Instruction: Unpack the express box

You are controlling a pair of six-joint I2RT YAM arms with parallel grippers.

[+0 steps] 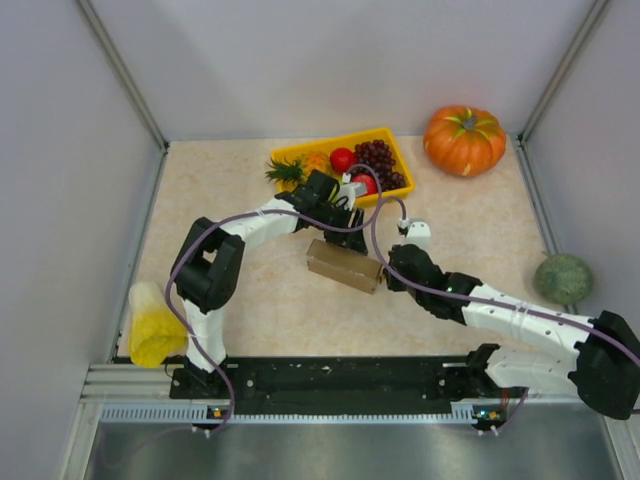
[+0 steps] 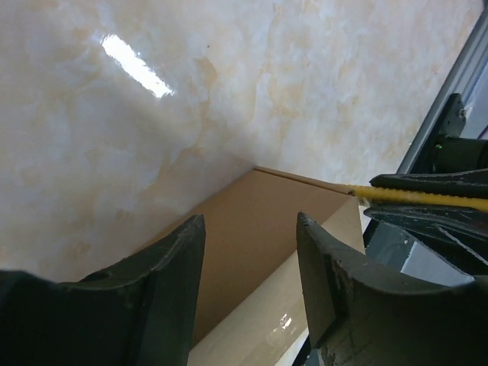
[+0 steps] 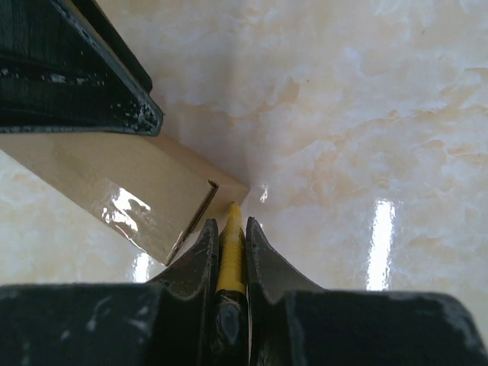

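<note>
**Opening the express box (image 1: 345, 265) seam**

Box sits mid-table (image 1: 250, 300), between near and far edges. Right gripper (image 3: 229, 225) pinches thin yellow tool (image 3: 230, 255), tip at a corner flap. Left gripper (image 2: 252, 229) fingers spread over the box top. Next, probably: run tool along seam, box steadied.

No writing, label, brand mark or number can be read in any of the views (the express box (image 1: 345, 265) shows only bare brown cardboard and glossy tape, and the thin yellow strip (image 3: 229, 252) is unmarked as far as can be seen).
</note>
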